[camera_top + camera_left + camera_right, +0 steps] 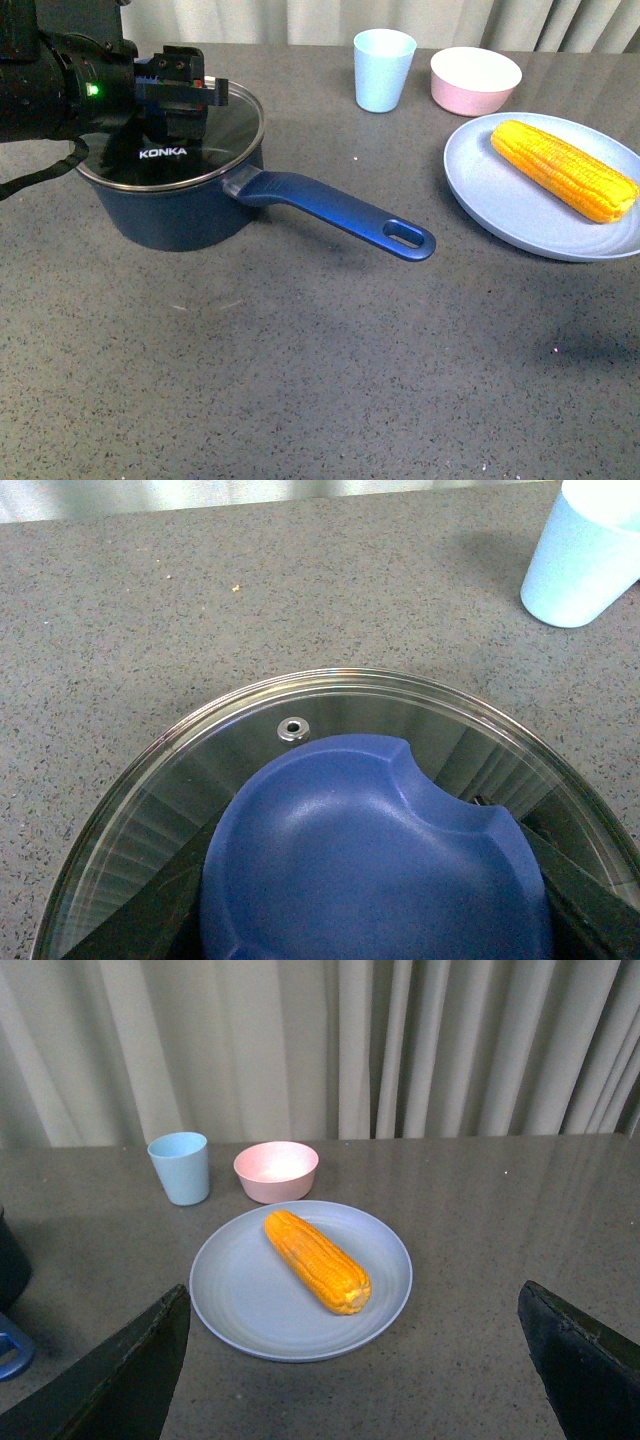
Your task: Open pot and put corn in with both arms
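The navy pot (180, 215) stands at the left of the table, its long handle (340, 212) pointing right and toward me. The glass KONKA lid (170, 150) lies on its rim. My left gripper (180, 95) is shut on the lid's blue knob (370, 860), which fills the left wrist view above the glass (300, 695). The corn (563, 168) lies on a light blue plate (520, 220) at the right. My right gripper (352, 1305) is open and empty, back from and above the corn (316, 1260). It is out of the front view.
A light blue cup (384, 68) and a pink bowl (475, 80) stand at the back of the table, between the pot and the plate. A curtain hangs behind the table. The grey tabletop (300, 380) stretches toward me.
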